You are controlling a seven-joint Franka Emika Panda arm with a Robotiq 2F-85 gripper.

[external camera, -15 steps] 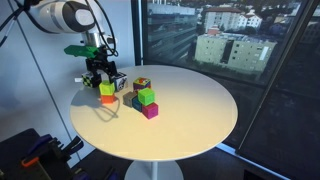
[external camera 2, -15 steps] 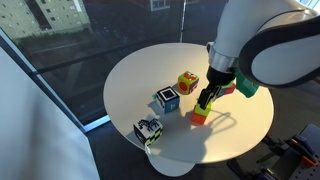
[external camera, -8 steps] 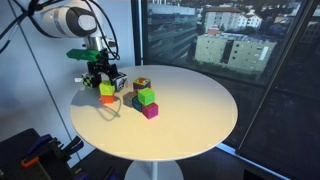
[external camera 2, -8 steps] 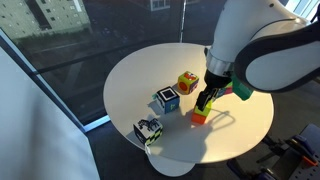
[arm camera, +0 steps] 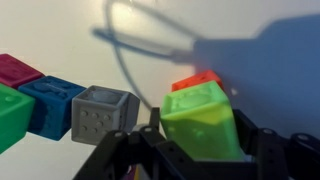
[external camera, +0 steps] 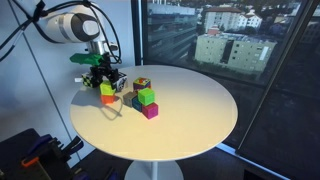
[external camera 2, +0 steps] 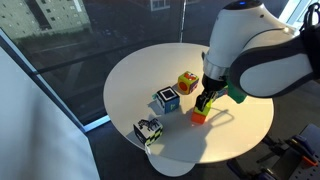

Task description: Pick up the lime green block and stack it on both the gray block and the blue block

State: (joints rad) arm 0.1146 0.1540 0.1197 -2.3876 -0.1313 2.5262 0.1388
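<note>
Pincer [external camera 2: 204, 103] lowered slightly, closing on lime green block [arm camera: 200, 120], red-orange cube [arm camera: 196, 80] below

Bulbous white arm [external camera 2: 255, 55], green wrist bracket [external camera: 82, 58], black jaws.

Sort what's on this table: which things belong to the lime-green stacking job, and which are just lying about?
In the job:
lime green block, between the claw's fingers
gray block
blue block

Lying about:
red-orange block
green cube
magenta cube
patterned cube
</note>
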